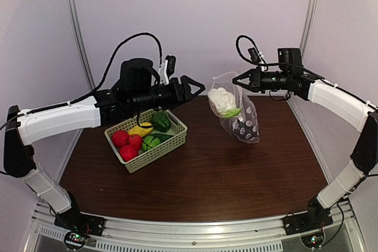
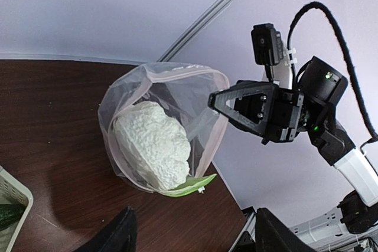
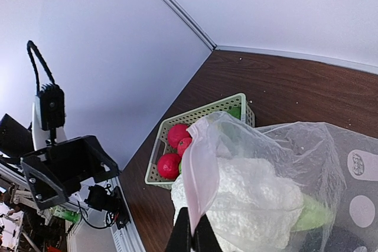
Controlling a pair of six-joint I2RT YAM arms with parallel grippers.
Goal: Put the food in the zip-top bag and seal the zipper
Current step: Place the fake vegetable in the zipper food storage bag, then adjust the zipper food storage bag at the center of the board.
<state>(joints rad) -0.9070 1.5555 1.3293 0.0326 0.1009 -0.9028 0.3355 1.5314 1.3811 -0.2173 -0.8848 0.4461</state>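
A: State of rt tool [image 3: 192,235]?
B: Clamped on the rim of the clear floppy plastic bag with white dots [image 1: 243,119], right at the thin press-seal zipper strip [image 3: 198,166]. Bag hangs below that tool, its bottom in the air above the dark brown worktop [image 1: 236,175]. I'd say it's held up so the mouth gapes twd the other arm.
A: Anything inside?
B: White bumpy toy cauliflower [image 2: 152,146] w/ a green leaf, just under the pinch.
A: And the left tool [image 1: 199,90]?
B: Fingers spread wide, nothing betw them. Points at the bag mouth, apart from it, abt level w/ the rt tool.
A: Rest of the food?
B: Below and a bit behind the left tool, in the pale green lattice basket [image 1: 155,156]: red round fruits [image 1: 121,138], a yellow lemon-like piece [image 1: 142,129], green leafy bits [image 1: 158,121].
A: Progress?
B: One item bagged, most left, zipper unsealed. Prob next: left tool dips to the basket. Risk: bag's floppy and held at one pt only, so the mouth could sag shut or slip the pinch.
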